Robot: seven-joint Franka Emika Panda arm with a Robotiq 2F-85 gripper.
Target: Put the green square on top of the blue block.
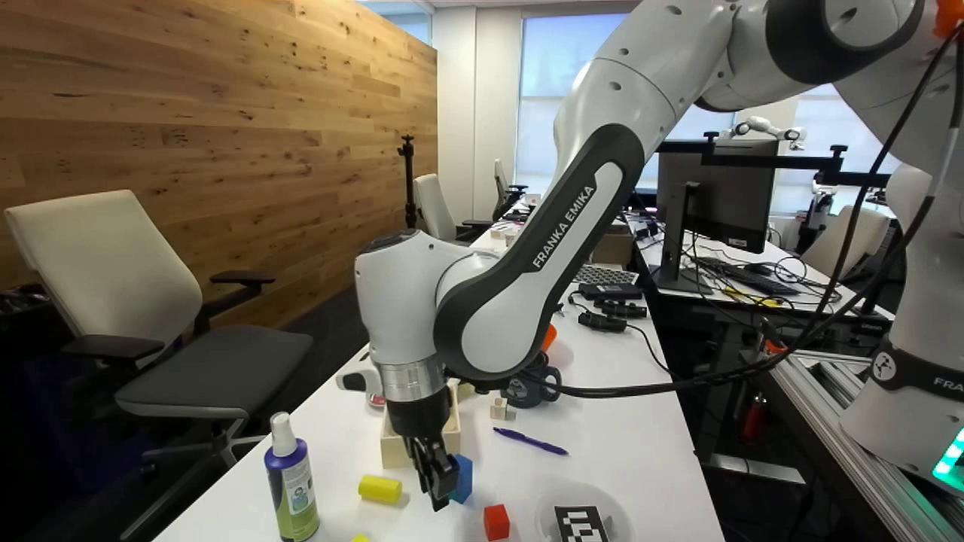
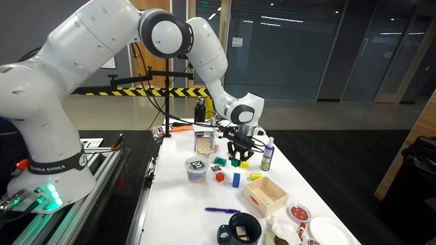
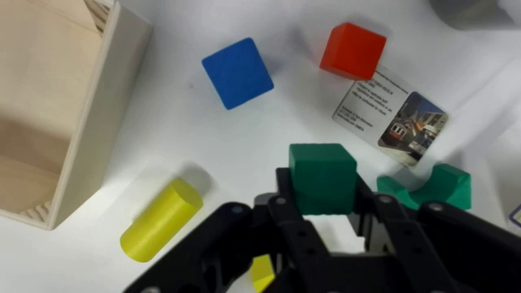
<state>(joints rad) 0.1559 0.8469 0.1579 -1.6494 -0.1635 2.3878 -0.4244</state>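
I have the end effector (image 3: 321, 187) drawn in around a small green squarish block (image 3: 323, 179), its fingertips (image 3: 283, 181) against two opposite sides, with the block filling the gap between them. I hold it apart from the small bright-blue rectangular block (image 3: 238, 73), which stands upright on the white tabletop (image 2: 180, 211), its flat top plain in my wrist view. How high I have the green block above the surface, I cannot tell from these feeds.

In the wrist view, a red cube (image 3: 353, 51) overlaps one corner of a printed card (image 3: 390, 116), with a notched green block (image 3: 439, 191) near the card. A yellow cylinder (image 3: 161, 221) lies on its side near an open box of pale wood (image 3: 108, 122), and a second yellow piece (image 3: 262, 272) is partly hidden by the end effector. In an exterior view I also get an upright purple-and-green spray bottle (image 2: 267, 158), a purple pen (image 2: 222, 210) lying flat, a dark blue mug (image 2: 233, 236) with small pieces (image 2: 240, 231) inside, and a clear plastic tub (image 2: 196, 173) with a black-and-white marker (image 2: 197, 165) on top.
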